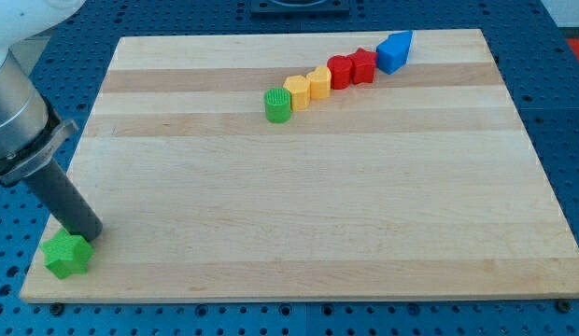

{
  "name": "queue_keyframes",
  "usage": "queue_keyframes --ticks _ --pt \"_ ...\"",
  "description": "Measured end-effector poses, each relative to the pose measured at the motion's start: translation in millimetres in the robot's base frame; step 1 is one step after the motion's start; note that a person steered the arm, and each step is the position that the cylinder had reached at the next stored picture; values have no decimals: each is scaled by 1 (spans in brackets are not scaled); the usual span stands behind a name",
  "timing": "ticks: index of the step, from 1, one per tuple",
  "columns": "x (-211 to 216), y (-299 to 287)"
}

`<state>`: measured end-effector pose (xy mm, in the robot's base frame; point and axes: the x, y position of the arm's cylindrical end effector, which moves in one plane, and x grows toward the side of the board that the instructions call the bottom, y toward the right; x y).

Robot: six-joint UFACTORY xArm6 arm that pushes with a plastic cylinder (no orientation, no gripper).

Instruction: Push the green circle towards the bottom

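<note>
The green circle (277,105) stands on the wooden board (308,205) left of centre near the view's top. It is the lower-left end of a diagonal row of blocks. My rod comes in from the view's left, and my tip (89,234) rests near the board's bottom-left corner. The tip touches or nearly touches a green star block (67,255). The tip is far to the left of and below the green circle.
The row runs up and right from the green circle: a yellow block (297,91), a second yellow block (318,82), a red block (341,71), a red star-like block (363,64) and a blue block (394,50). A blue perforated table (551,317) surrounds the board.
</note>
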<state>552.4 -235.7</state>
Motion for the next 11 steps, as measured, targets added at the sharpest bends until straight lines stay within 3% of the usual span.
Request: queue_keyframes --ticks 2,5,6,8,9,11 --pt "-19 135" --pt "-122 240" --pt "-157 259" --pt "-226 232" --pt "-229 207" --pt "-211 224"
